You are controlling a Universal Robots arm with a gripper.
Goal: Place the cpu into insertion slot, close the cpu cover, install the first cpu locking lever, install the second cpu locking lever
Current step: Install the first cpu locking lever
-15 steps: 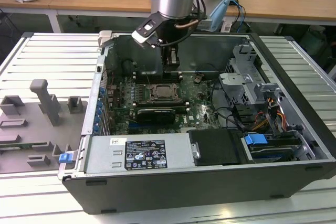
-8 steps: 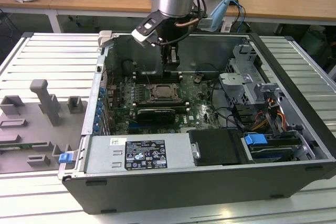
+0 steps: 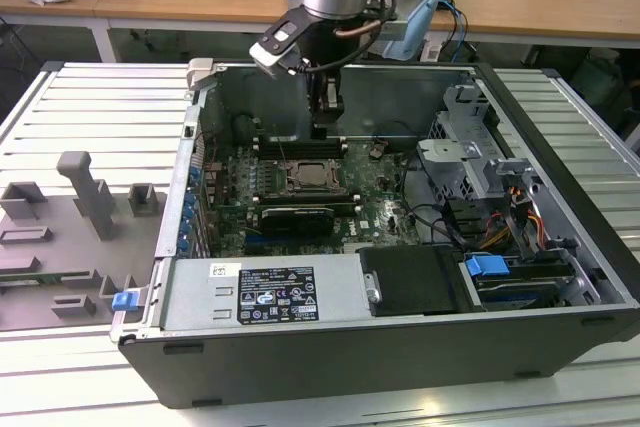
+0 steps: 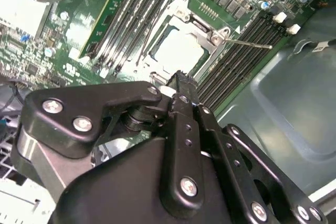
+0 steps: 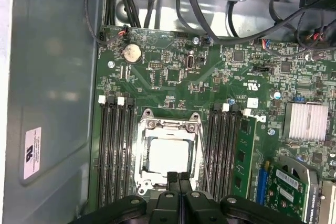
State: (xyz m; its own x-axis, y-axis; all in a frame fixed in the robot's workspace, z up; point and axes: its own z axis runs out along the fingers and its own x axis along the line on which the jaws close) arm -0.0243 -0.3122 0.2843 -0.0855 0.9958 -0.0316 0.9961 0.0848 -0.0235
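cpu (image 5: 167,155): seated flat in the insertion slot (image 3: 290,179) at the centre of the exterior view, pale metal top facing up out of the open case.
Axis: the chip is square, so it has no long side; its edges run parallel to the memory slots (image 5: 115,150) on either side of it.
cpu cover (image 5: 169,125): lies down over the chip, which shows through its window; the frame's longer side follows the memory slots.
locking lever (image 5: 203,161): a thin rod slanting from a socket corner out over the neighbouring memory slots.
gripper (image 5: 178,178): fingers pressed together with nothing seen between them; the tips are near the socket's edge and hide that rim in the first wrist view. It sits in the upper centre of the exterior view.
Around: green board (image 5: 173,77), coin battery (image 5: 132,52), finned heat sink (image 5: 307,120), black cables (image 5: 210,24).
Foreground: power supply (image 3: 270,292), lower middle of the exterior view.
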